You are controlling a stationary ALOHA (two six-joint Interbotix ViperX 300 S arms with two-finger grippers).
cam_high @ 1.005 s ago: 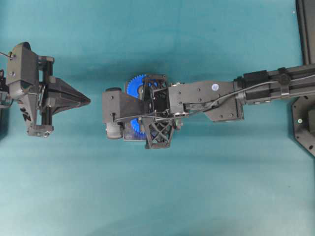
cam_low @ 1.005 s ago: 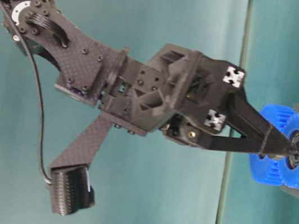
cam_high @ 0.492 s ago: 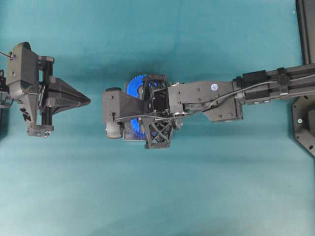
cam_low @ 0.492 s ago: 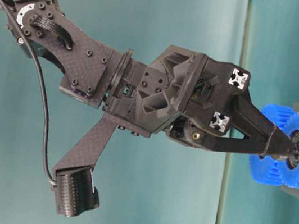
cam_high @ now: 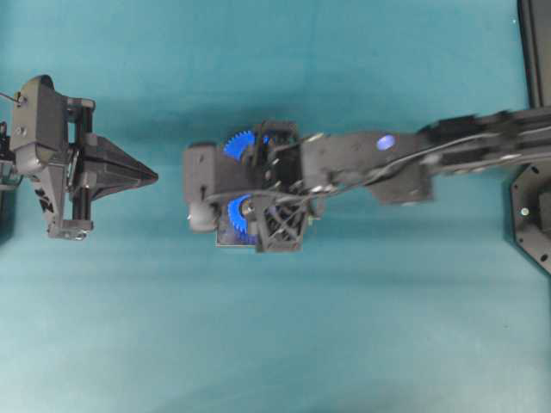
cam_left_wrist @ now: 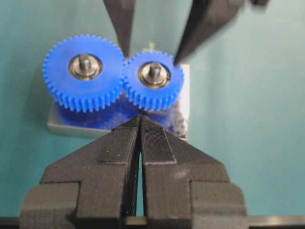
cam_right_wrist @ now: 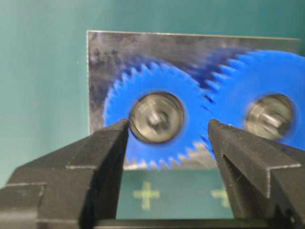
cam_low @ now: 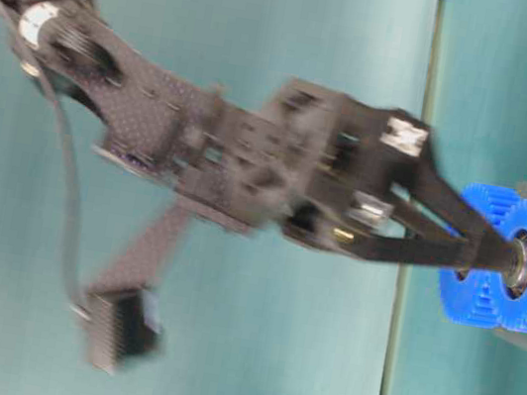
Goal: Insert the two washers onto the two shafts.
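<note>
Two meshed blue gears stand on a small metal plate (cam_left_wrist: 185,102) mid-table. The washer (cam_left_wrist: 153,82), a grey metal ring, lies round the shaft (cam_left_wrist: 153,70) in the hub of the smaller gear (cam_left_wrist: 164,95). It looks blurred in the right wrist view, where the washer (cam_right_wrist: 143,125) lies just past my fingertips. My right gripper (cam_right_wrist: 168,125) is open, its jaws astride that hub and holding nothing. Seen from table level, the right gripper (cam_low: 507,254) reaches down onto the gears. My left gripper (cam_high: 153,177) is shut and empty, well to the left and pointing at the plate.
The larger blue gear (cam_left_wrist: 83,93) sits beside the smaller one, with its own shaft and grey ring. Pale green crosses (cam_right_wrist: 147,194) are marked on the teal table to the right of the plate. Black equipment (cam_high: 534,215) stands at the right edge.
My right gripper's jaws have spread apart from around the smaller gear's hub. The right arm is in motion and blurred. The left arm has not moved.
</note>
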